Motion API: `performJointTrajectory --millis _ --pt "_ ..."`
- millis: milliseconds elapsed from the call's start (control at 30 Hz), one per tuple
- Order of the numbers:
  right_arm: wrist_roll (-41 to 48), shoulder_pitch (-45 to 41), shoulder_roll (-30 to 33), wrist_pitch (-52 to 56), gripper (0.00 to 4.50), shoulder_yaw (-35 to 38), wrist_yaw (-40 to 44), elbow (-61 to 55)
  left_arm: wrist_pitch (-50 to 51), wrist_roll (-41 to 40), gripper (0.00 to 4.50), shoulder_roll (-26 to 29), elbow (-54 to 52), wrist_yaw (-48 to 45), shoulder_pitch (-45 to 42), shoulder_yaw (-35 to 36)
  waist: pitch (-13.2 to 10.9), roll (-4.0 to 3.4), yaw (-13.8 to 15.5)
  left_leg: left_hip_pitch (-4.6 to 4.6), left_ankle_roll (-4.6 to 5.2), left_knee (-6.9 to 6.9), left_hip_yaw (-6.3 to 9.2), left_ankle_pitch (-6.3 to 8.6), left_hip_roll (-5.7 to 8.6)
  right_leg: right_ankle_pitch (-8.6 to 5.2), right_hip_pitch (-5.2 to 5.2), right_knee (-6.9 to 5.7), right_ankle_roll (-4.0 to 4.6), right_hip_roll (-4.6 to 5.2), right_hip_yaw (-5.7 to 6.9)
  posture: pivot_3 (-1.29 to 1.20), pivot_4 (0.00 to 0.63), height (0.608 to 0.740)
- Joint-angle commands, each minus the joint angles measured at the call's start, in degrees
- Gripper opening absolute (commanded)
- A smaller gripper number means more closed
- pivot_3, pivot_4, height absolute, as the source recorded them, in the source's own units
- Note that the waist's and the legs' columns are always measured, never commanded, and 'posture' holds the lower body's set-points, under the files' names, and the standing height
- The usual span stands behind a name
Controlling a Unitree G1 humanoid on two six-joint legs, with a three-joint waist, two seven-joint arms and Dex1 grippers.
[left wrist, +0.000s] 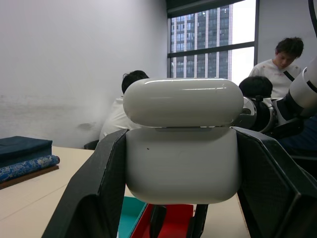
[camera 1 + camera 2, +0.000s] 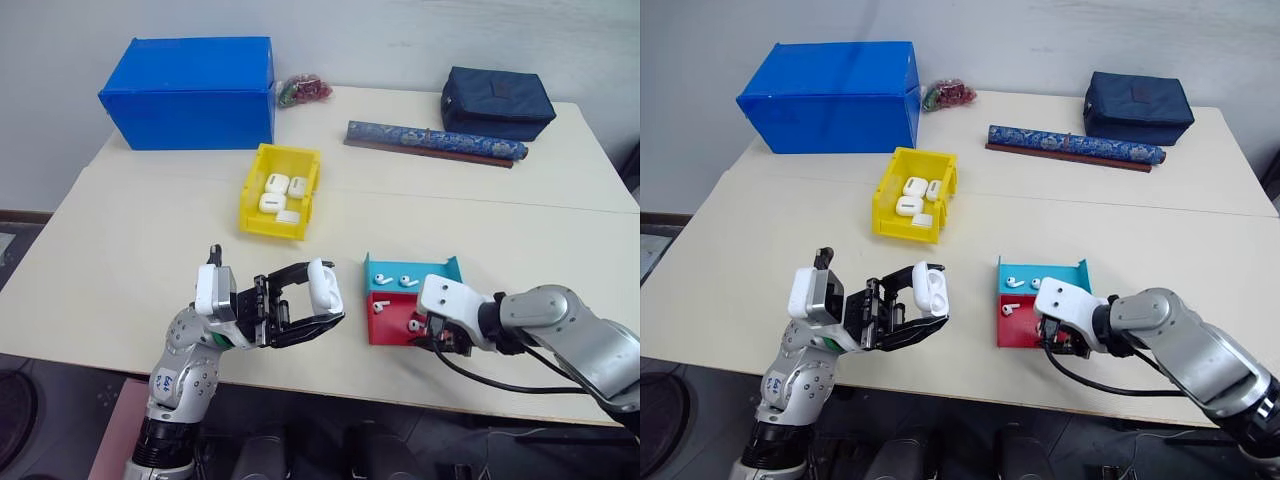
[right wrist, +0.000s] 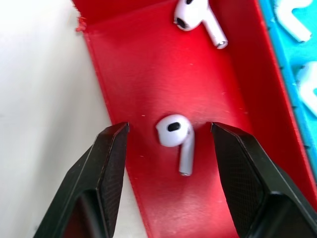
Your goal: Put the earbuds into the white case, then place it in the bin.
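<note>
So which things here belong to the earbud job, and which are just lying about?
In the job: white case in left gripper; earbuds in the tray under right gripper; yellow bin.
Lying about: blue box; dark pouch; patterned roll.

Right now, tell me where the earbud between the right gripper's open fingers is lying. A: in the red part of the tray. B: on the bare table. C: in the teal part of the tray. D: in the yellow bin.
A: the right wrist view shows the earbud lying on the red floor of the tray, between the open fingers of the right gripper, with neither finger touching it.
</note>
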State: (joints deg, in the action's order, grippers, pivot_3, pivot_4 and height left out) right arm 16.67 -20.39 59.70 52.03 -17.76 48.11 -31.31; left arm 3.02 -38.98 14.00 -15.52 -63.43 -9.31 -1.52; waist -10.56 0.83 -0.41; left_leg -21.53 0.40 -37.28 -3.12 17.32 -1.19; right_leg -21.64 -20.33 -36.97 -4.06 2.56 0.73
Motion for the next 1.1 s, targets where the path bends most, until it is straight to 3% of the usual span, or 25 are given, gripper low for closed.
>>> performJointTrajectory --millis 33,67,167,300,700,767,867,1000,1100 --pt "-1.53 -0.28 -0.75 -0.66 2.64 -0.25 0.18 0.44 -0.71 -0.16 2.81 0.41 -2.50 0.20 -0.06 -0.42 0.00 0.00 -0.01 0.00 0.00 0.00 0.00 0.00 0.00 0.00 0.00 0.00 0.00 0.00 0.00 0.00 0.150 0.740" --pt "-1.65 -0.26 -0.90 -0.66 2.64 -0.20 0.26 0.59 -0.72 -0.17 2.81 0.50 -2.48 0.26 -0.11 -0.39 0.00 0.00 -0.02 0.00 0.00 0.01 0.00 0.00 0.00 0.00 0.00 0.00 0.00 0.00 0.00 0.00 0.150 0.740" --pt "-2.09 -0.24 -1.38 -0.76 2.06 -0.22 0.49 0.81 -0.72 -0.21 2.81 0.69 -2.67 0.46 0.06 -0.38 0.00 0.00 -0.04 0.00 0.00 0.00 0.00 0.00 0.00 0.00 0.00 -0.01 0.00 0.00 0.00 0.00 0.150 0.740" --pt "-2.82 -0.30 -1.43 -1.22 0.73 -0.57 1.13 0.83 -0.61 -0.31 2.81 0.75 -2.89 0.64 0.28 -0.48 0.00 0.00 -0.03 0.00 0.00 0.00 0.00 0.00 0.00 0.00 0.00 -0.01 0.00 0.00 0.00 0.00 0.150 0.740" --pt "-4.17 0.08 -1.55 -1.83 0.73 -0.52 3.00 0.74 -0.51 -0.60 2.81 1.03 -2.92 0.78 0.23 -0.42 0.00 0.00 -0.03 0.00 0.00 0.01 0.01 0.00 0.00 0.00 0.00 -0.01 0.00 0.01 0.00 0.00 0.150 0.740" --pt "-3.73 0.49 -1.84 -3.13 0.50 0.53 3.43 0.83 -0.63 -0.54 2.81 0.85 -2.80 0.75 0.09 -0.58 0.00 0.00 -0.05 0.00 0.00 0.01 0.01 0.00 0.00 0.00 0.00 -0.01 0.00 0.01 0.00 0.00 0.150 0.740" --pt "0.27 1.31 -2.96 -5.39 0.45 6.71 4.92 0.11 -0.80 -0.94 2.81 0.43 -2.64 0.31 -0.29 -0.79 0.00 0.00 0.00 0.00 0.00 0.01 0.01 0.00 0.00 0.00 0.00 0.00 0.00 0.01 0.01 0.00 0.150 0.740" --pt "15.86 4.13 -5.08 -4.70 0.45 23.97 12.45 -0.67 -1.33 -0.83 2.81 -1.21 -1.23 1.04 -2.48 -1.06 0.00 0.00 0.19 -0.05 0.04 0.00 0.00 0.01 0.01 0.00 0.00 0.02 0.00 0.01 0.02 0.00 0.150 0.740" --pt "30.04 5.92 -11.02 -7.75 0.45 36.96 16.09 0.49 -0.57 -2.35 2.81 -2.94 -0.62 1.58 -4.40 -1.23 -0.02 0.04 0.37 -0.04 0.09 -0.01 0.09 0.04 0.01 0.00 0.09 0.06 -0.01 0.01 0.14 0.00 0.150 0.740"
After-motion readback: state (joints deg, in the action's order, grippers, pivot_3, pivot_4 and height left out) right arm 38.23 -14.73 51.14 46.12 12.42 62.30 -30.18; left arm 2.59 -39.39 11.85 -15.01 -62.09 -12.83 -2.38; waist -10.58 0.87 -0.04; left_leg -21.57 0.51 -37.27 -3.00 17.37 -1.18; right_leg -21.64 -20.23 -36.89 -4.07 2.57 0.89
